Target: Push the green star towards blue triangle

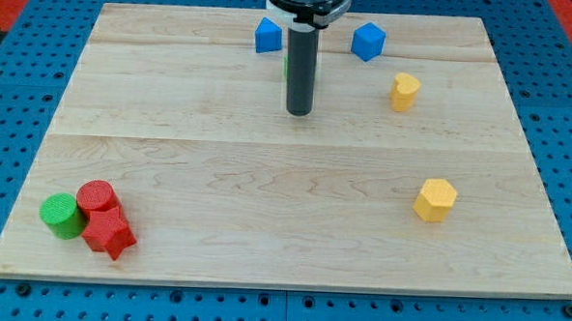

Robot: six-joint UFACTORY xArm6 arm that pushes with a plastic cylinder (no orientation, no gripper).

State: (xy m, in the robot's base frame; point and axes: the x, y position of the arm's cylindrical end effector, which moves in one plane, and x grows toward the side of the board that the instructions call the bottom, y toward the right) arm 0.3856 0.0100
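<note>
My tip (299,113) rests on the wooden board (218,158) in the upper middle of the view. The green star (285,65) is almost wholly hidden behind the rod; only a thin green sliver shows at the rod's left edge, above the tip. The blue triangle (267,36) lies near the board's top edge, just up and left of that sliver, close to it. I cannot tell whether the star touches the rod or the triangle.
A blue cube (368,41) sits at the top, right of the rod. A yellow block (404,91) lies below it, another yellow block (436,199) at the lower right. A green cylinder (61,216), red cylinder (97,197) and red star (109,234) cluster at the bottom left.
</note>
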